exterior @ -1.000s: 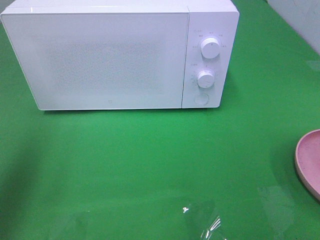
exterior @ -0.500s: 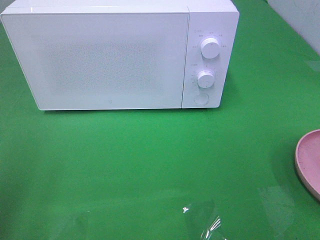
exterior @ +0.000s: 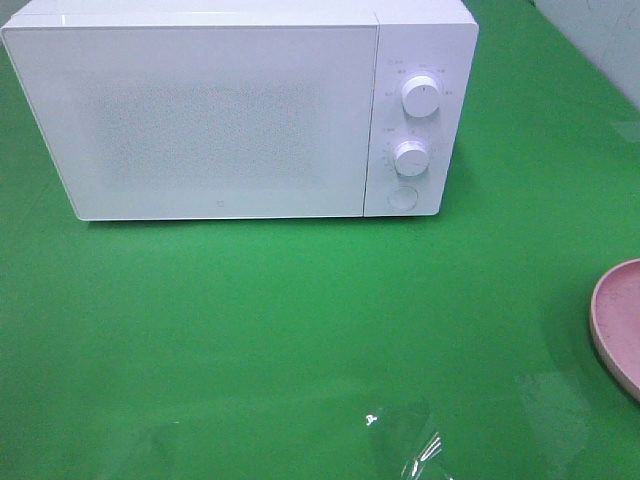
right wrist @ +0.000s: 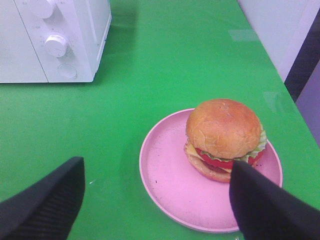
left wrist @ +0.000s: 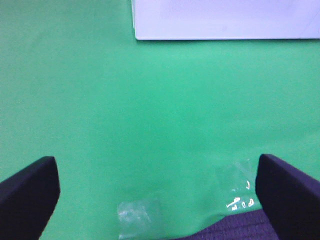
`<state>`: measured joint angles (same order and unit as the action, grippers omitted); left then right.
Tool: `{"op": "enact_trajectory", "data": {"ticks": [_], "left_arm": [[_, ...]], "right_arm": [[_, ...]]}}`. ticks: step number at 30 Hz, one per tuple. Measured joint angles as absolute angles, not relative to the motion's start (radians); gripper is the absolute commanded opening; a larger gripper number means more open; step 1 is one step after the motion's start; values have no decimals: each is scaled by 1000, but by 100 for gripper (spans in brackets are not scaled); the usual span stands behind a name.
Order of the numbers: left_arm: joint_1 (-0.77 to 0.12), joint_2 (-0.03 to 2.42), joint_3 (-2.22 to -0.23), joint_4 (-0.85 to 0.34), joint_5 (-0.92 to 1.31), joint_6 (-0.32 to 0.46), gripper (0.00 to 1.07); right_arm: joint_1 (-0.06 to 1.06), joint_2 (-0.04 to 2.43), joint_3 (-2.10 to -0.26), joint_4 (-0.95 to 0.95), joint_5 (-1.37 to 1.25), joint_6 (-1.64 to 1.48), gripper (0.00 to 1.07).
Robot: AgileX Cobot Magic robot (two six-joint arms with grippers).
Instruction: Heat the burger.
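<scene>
Nothing has moved since the earlier frame. Both your grippers, left and right, hang released and empty. Watch the closed white microwave: lift the glossy golden-bunned burger first and it's stranded, or slides off its round pink plate.

Microwave at the back of the table, door shut, knobs on its right side; plate near the right front edge, well apart from it; burger on the plate, off-centre.
</scene>
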<state>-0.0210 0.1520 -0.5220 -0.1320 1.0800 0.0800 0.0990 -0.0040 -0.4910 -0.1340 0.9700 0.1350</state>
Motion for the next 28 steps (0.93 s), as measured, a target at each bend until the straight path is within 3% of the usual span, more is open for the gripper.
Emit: {"op": "enact_trajectory", "data": {"ticks": [6,28], "left_arm": [[-21,0,-519,-132,1079,80,99],[-21,-4,-519,-132,1079,80,99]], "right_arm": [[99,-4,-491,-134,970,135,76],[99,-4,-491,-134,970,135,76]]}}
